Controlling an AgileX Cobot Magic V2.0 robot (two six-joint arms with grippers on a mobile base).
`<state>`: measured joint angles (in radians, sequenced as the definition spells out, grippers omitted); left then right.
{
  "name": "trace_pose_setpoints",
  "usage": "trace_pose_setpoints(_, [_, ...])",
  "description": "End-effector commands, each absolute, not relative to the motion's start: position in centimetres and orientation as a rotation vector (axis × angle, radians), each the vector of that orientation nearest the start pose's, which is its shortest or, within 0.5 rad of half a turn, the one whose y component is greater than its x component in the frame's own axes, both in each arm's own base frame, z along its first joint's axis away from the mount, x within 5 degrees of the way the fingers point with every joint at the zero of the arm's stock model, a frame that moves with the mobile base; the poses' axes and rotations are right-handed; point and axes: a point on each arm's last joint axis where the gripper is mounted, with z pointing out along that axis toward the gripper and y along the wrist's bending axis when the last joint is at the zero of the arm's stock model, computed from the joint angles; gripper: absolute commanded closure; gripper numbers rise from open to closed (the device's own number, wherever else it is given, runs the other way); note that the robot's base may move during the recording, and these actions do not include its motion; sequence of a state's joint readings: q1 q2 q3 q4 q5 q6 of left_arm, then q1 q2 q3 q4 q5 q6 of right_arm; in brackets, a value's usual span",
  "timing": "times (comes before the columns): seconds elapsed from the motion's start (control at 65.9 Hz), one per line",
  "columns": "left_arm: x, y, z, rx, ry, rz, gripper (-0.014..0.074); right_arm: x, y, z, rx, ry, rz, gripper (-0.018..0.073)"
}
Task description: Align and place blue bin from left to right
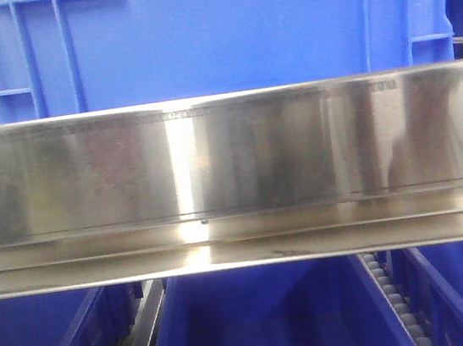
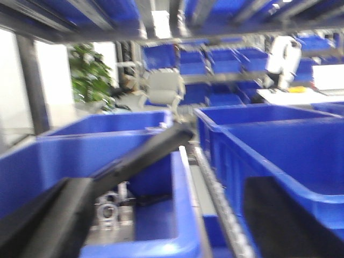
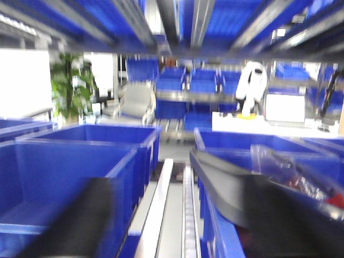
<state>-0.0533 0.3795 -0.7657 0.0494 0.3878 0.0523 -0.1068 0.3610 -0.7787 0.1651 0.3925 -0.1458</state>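
Your blue bin sits centred just behind the steel shelf rail, broad wall facing you. The left pincer and right pincer both gape wide, gripping nothing. Neither looks nearer.

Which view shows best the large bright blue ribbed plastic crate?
The exterior front-facing view: the bright blue plastic crate fills its top, flat wall and corner ribs sharp, above a steel rail. Wrist views show blurred blue bins; none identifiable as it.
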Motion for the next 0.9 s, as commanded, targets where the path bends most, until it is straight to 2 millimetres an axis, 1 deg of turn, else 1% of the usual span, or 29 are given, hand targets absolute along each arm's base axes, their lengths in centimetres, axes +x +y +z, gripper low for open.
trace_pose_setpoints(0.0, [6.1, -0.5, 41.4, 0.145, 1.486, 0.011, 0.0056, 5.7, 0.0, 41.2, 0.030, 1.471, -0.028, -0.0010])
trace_pose_setpoints(0.076, [6.8, -0.9, 41.9, 0.186, 1.533, -0.030, 0.0036, 6.1, 0.1, 41.1, 0.019, 1.488, -0.015, -0.0010])
trace_pose_setpoints(0.182, [8.0, -1.8, 43.0, 0.250, 1.594, -0.104, 0.0036, 6.6, 0.3, 41.4, -0.011, 1.510, 0.017, -0.0010])
trace_pose_setpoints(0.258, [9.0, -2.7, 44.0, 0.297, 1.622, -0.160, 0.0036, 7.2, 0.5, 42.0, -0.036, 1.527, 0.044, -0.0010])
trace_pose_setpoints(0.334, [10.1, -3.7, 45.0, 0.340, 1.641, -0.223, 0.0036, 8.1, 0.8, 42.7, -0.068, 1.562, 0.078, -0.0010])
trace_pose_setpoints(0.395, [11.5, -4.8, 45.6, 0.383, 1.664, -0.253, 0.0036, 9.0, 1.2, 43.4, -0.096, 1.590, 0.104, -0.0010])
trace_pose_setpoints(0.501, [13.4, -6.7, 46.7, 0.450, 1.694, -0.297, 0.0036, 11.0, 1.8, 44.8, -0.143, 1.636, 0.145, -0.0010])
trace_pose_setpoints(0.577, [14.8, -8.1, 47.4, 0.491, 1.716, -0.320, 0.0036, 12.7, 2.5, 45.6, -0.181, 1.687, 0.174, -0.0010])
trace_pose_setpoints(0.592, [15.3, -8.5, 47.4, 0.502, 1.729, -0.324, 0.0036, 12.9, 2.6, 46.0, -0.187, 1.687, 0.178, -0.0010])
trace_pose_setpoints(0.607, [15.6, -8.8, 47.7, 0.505, 1.725, -0.327, 0.0036, 13.2, 2.7, 46.2, -0.193, 1.694, 0.182, -0.0010])
trace_pose_setpoints(0.653, [16.8, -9.6, 47.9, 0.521, 1.750, -0.329, 0.0036, 14.2, 3.1, 46.6, -0.212, 1.731, 0.193, -0.0010])
trace_pose_setpoints(0.668, [17.3, -9.9, 48.1, 0.523, 1.755, -0.328, 0.0036, 14.5, 3.2, 47.0, -0.217, 1.734, 0.196, -0.0010])
trace_pose_setpoints(0.713, [18.2, -10.5, 48.5, 0.517, 1.786, -0.335, 0.0036, 15.7, 3.6, 47.3, -0.233, 1.787, 0.202, -0.0010])
trace_pose_setpoints(0.729, [18.4, -10.6, 49.0, 0.511, 1.787, -0.340, 0.0036, 15.9, 3.6, 47.7, -0.237, 1.792, 0.203, -0.0010])
trace_pose_setpoints(0.774, [19.7, -11.3, 49.2, 0.498, 1.826, -0.344, 0.0036, 16.9, 3.8, 48.2, -0.248, 1.832, 0.205, -0.0010])
trace_pose_setpoints(0.789, [19.9, -11.4, 49.3, 0.489, 1.845, -0.345, 0.0036, 17.5, 4.0, 48.1, -0.252, 1.862, 0.208, -0.0010])
trace_pose_setpoints(0.82, [20.6, -11.6, 49.6, 0.475, 1.871, -0.341, 0.0036, 18.2, 4.1, 48.4, -0.247, 1.887, 0.218, -0.0010])
trace_pose_setpoints(0.835, [20.8, -11.7, 49.9, 0.466, 1.875, -0.338, 0.0036, 18.6, 4.2, 48.7, -0.244, 1.903, 0.224, -0.0010])
trace_pose_setpoints(0.85, [21.4, -11.9, 49.8, 0.460, 1.902, -0.330, 0.0036, 19.0, 4.3, 48.9, -0.242, 1.913, 0.228, -0.0010])
trace_pose_setpoints(0.88, [21.9, -12.1, 50.3, 0.449, 1.917, -0.317, 0.0036, 19.5, 4.4, 49.5, -0.234, 1.920, 0.235, -0.0010])
